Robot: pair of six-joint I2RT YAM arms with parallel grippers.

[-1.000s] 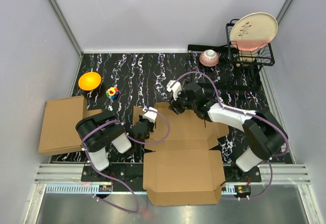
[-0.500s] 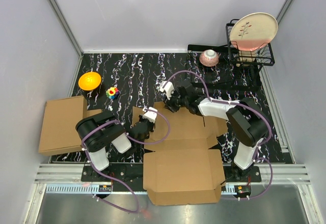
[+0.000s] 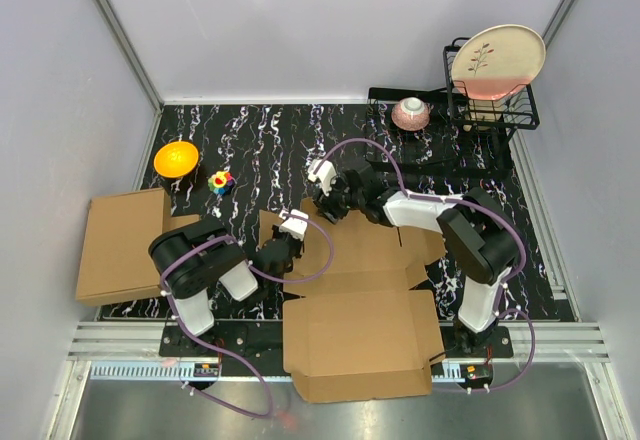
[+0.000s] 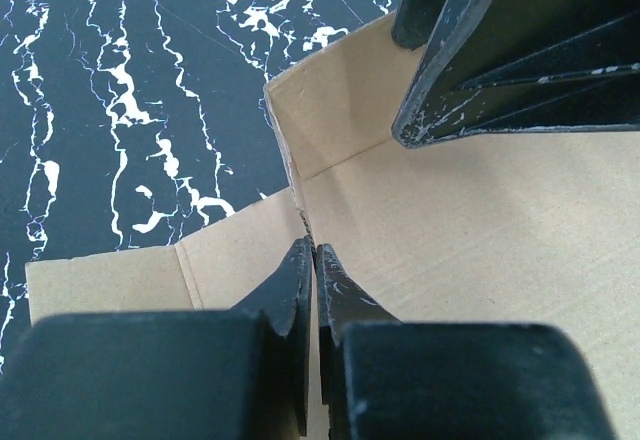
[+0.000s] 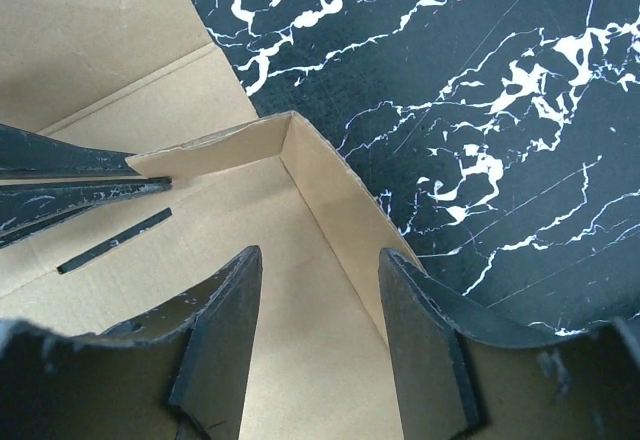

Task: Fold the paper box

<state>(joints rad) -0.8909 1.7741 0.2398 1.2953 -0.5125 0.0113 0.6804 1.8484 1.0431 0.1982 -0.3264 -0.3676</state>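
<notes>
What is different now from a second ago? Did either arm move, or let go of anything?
The right tool moved left along the far edge of the paper box. It now stands open, with a raised wall of the box at its right finger. The left tool stayed where it was, pinched shut on a raised flap of the box. The box itself barely shifted.

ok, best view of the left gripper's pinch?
Left wrist: left gripper shut on a raised flap of the brown corrugated cardboard sheet, close up. Top external shows it tiny; right wrist only its tips.
</notes>
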